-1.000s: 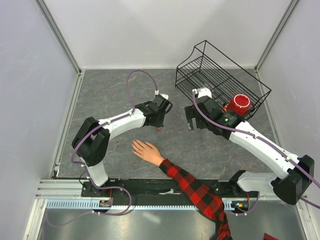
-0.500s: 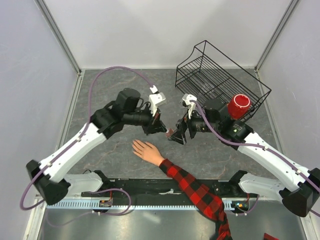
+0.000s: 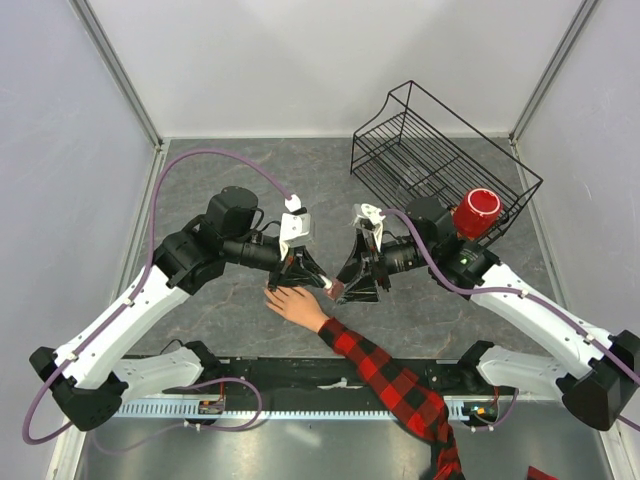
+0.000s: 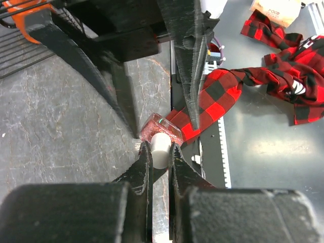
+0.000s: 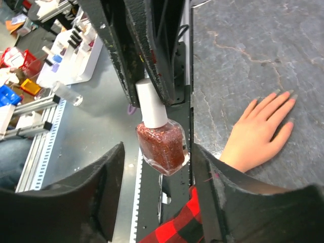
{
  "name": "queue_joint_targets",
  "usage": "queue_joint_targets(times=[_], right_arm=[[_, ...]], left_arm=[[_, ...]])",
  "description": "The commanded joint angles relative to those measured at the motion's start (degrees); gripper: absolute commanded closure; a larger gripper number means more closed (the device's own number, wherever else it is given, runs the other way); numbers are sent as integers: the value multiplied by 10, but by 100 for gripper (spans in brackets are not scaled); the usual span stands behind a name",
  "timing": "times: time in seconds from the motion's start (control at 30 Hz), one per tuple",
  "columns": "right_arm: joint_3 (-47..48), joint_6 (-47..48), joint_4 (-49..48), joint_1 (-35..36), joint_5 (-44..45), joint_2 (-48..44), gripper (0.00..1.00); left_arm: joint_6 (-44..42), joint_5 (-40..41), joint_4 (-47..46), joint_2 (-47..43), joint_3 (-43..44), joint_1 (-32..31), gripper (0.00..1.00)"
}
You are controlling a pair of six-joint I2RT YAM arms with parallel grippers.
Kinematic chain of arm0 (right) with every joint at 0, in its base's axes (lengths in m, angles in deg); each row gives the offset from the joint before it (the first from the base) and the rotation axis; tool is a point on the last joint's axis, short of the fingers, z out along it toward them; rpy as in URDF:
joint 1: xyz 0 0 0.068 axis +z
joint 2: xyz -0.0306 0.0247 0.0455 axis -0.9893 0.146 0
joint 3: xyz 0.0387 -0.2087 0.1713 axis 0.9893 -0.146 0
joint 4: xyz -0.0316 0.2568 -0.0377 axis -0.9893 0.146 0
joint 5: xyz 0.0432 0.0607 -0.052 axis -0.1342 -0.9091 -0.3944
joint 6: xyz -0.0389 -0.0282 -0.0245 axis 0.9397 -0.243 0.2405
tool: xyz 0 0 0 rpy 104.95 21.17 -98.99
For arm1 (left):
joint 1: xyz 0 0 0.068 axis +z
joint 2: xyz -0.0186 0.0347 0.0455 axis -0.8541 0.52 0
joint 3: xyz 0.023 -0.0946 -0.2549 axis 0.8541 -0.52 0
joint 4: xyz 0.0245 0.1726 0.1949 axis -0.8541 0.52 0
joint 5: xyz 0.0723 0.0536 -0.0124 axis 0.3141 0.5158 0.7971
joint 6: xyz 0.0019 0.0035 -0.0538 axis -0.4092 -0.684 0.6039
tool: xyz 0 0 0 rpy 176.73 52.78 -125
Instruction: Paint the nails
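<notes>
Right wrist view: the left gripper (image 4: 161, 148) is clenched on the white cap (image 5: 150, 104) of the nail polish bottle (image 5: 163, 146), which hangs between the 2 parted, unclamped fingers of the right gripper (image 5: 158, 147). The nails (image 5: 284, 96) tip the hand (image 5: 258, 132) lying flat on the table (image 5: 243, 45), near the bottle. The likely risk is an off-centre squeeze that twists the bottle out of the cap grip and drops it onto the hand.

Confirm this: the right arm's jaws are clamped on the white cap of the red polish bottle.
Not right: it is the left arm's jaws that are clamped on the white cap of the red polish bottle. The left wrist view shows its own jaws shut on that cap. The right arm's jaws stand apart, either side of the glass body.
</notes>
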Motion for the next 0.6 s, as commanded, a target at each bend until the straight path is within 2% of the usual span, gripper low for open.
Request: queue_joint_targets(times=[0.0, 0.3, 0.4, 0.43, 0.47, 0.57], right_arm=[[-4, -9, -44, 6, -50, 3, 44], [-2, -20, -70, 19, -55, 13, 62], [-3, -24, -80, 31, -53, 14, 75], [-3, -25, -82, 32, -52, 15, 91], [-1, -25, -83, 36, -40, 14, 100], [-8, -25, -88, 40, -10, -3, 100]], left_arm=[[-46, -29, -3, -1, 15, -2, 98], [-39, -40, -18, 4, 13, -1, 98], [-35, -39, -28, 3, 12, -2, 98], [-34, -38, -30, 2, 12, -2, 98], [-31, -34, -35, 1, 12, -1, 98], [-13, -20, -51, -3, 11, -1, 98]])
